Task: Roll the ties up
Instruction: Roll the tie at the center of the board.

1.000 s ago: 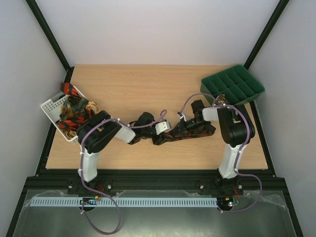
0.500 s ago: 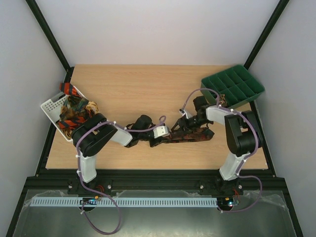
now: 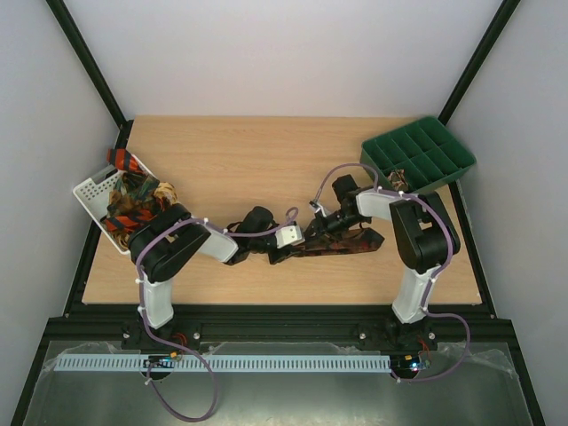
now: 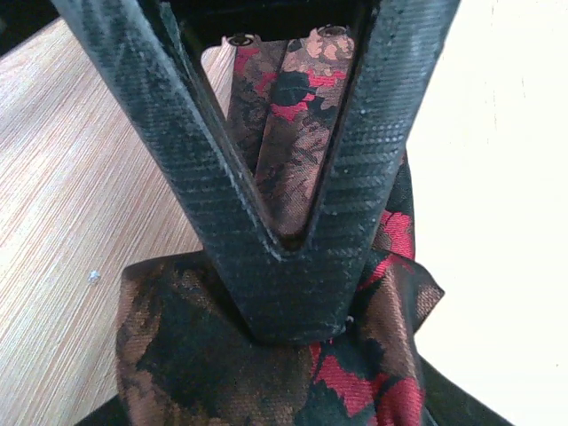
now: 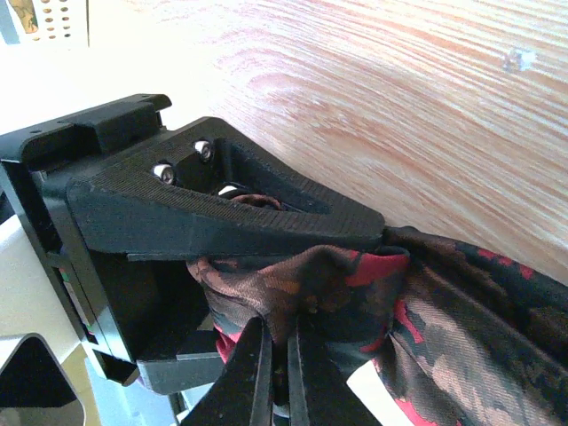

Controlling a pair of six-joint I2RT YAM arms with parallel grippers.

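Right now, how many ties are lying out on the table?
1: the dark brown tie mid-table, gripped by the left gripper and right gripper. More ties lie heaped in the white basket, too tangled to count.

I am looking at a dark brown tie [image 4: 293, 151] blotched red and black, my black ribbed fingers [image 4: 169, 151], the pale wood-grain table [image 3: 248, 160], a white basket [image 3: 89, 189] left, a green tray [image 3: 444, 146] right.

In my left wrist view the fingers [image 4: 213, 195] cover part of the tie [image 4: 293, 151]; the frame's bottom edge crops its fold.
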